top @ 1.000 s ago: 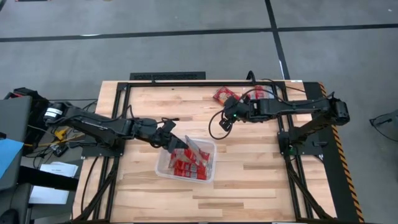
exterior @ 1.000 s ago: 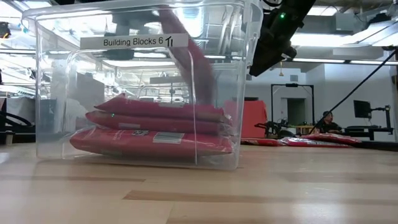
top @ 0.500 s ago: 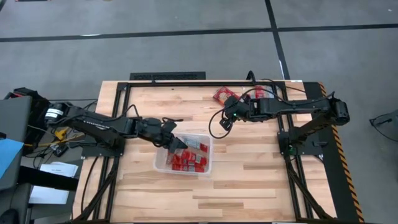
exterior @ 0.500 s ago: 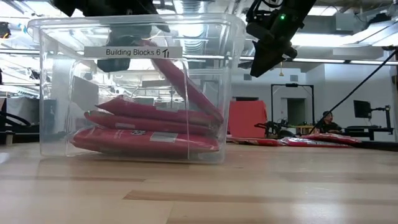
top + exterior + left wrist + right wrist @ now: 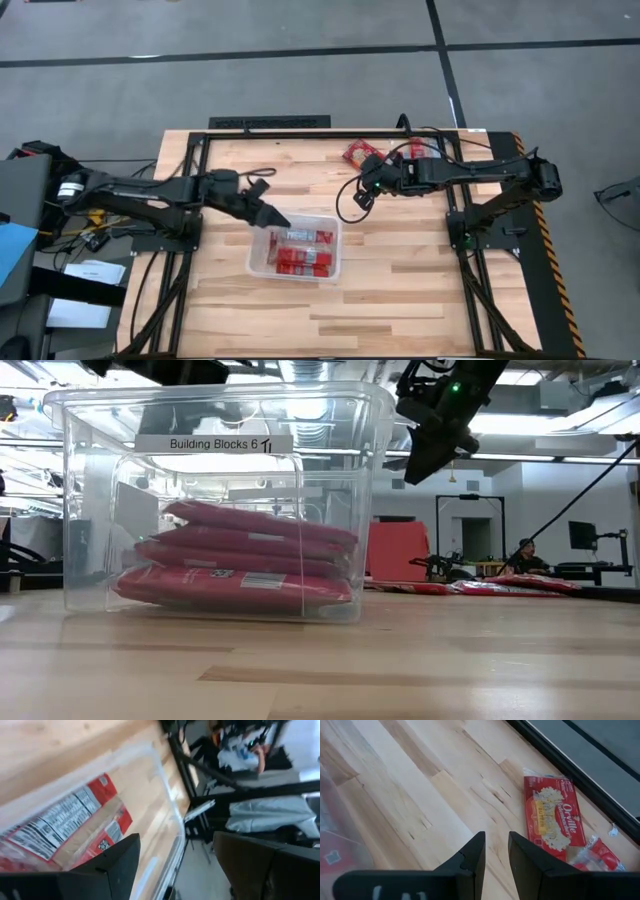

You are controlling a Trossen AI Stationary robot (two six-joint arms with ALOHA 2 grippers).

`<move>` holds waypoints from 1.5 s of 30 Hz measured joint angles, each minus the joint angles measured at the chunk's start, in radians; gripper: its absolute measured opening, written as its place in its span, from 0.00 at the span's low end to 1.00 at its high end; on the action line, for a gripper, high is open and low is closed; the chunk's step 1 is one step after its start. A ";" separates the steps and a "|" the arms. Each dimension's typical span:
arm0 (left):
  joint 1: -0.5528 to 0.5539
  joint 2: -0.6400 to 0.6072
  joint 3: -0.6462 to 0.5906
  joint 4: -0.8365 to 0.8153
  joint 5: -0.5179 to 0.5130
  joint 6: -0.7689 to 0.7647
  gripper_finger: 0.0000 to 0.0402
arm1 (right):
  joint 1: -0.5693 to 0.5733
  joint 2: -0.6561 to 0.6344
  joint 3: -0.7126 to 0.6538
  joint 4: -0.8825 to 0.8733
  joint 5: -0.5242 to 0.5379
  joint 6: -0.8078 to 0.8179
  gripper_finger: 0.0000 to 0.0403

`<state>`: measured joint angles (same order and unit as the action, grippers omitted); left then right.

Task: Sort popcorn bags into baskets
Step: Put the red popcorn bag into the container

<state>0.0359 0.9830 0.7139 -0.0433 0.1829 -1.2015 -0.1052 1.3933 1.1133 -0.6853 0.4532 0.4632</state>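
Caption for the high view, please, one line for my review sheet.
Left gripper open over clear tub of popcorn bags; right gripper waits near loose bags.

Red popcorn bags with white panels in a clear tub.

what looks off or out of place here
The clear tub holding the stacked popcorn bags carries a label reading "Building Blocks 6", which doesn't match its contents. Two more bags lie loose near the table's far edge, outside the tub. Nothing looks spilled or damaged.
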 joint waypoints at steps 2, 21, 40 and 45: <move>0.022 -0.041 0.000 -0.036 -0.050 0.011 0.60 | -0.015 0.000 0.000 -0.010 0.031 0.024 0.27; 0.551 0.098 0.000 -0.069 0.124 0.274 0.60 | -0.535 0.048 -0.322 0.385 -0.078 -0.018 0.10; 0.711 0.183 0.000 -0.055 0.226 0.378 0.60 | -0.419 0.487 -0.003 0.208 -0.162 -0.138 0.02; 0.722 0.183 0.000 -0.063 0.230 0.441 0.60 | -0.314 0.529 0.085 0.196 -0.216 -0.187 0.07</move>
<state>0.7582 1.1656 0.7143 -0.1065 0.4131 -0.7609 -0.4193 1.9228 1.1981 -0.4891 0.2368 0.2759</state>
